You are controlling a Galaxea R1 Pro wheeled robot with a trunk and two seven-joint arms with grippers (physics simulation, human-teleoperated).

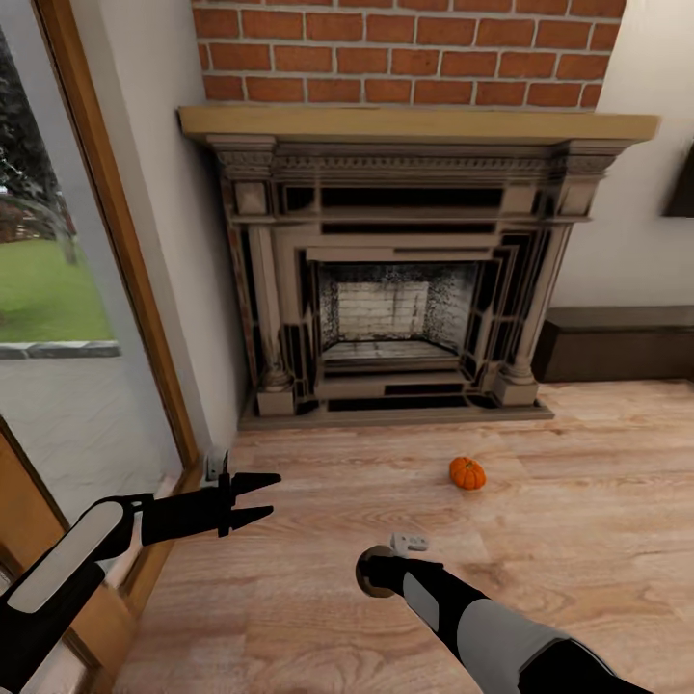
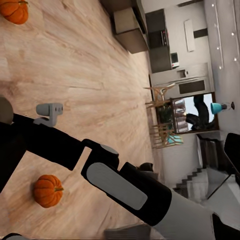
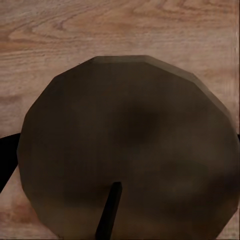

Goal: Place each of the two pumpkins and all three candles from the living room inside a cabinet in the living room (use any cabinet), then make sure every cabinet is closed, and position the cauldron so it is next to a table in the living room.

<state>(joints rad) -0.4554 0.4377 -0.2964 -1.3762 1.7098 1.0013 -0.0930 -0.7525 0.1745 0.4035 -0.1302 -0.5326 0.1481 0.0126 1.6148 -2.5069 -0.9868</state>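
Right gripper (image 1: 374, 571) carries a tan-brown candle (image 3: 130, 150) — jaws hidden, grip looks closed on it. Keep it upright en route to the cabinet (image 1: 617, 342), far forward-right. Left gripper (image 1: 265, 496) spread wide, empty. Pumpkin (image 1: 467, 472) on floor just ahead-right of the right gripper.

A dark stone fireplace (image 1: 400, 299) under red brick (image 1: 405, 48) meets wooden floor (image 1: 578, 501).

- The wooden floor (image 1: 578, 501) lies open around the pumpkin (image 1: 467, 472), free on every side.
- The fireplace (image 1: 395, 280) blocks the way ahead; a low dark cabinet (image 1: 617, 342) stands at its right.
- The wall and door frame (image 1: 116, 241) close off the left.
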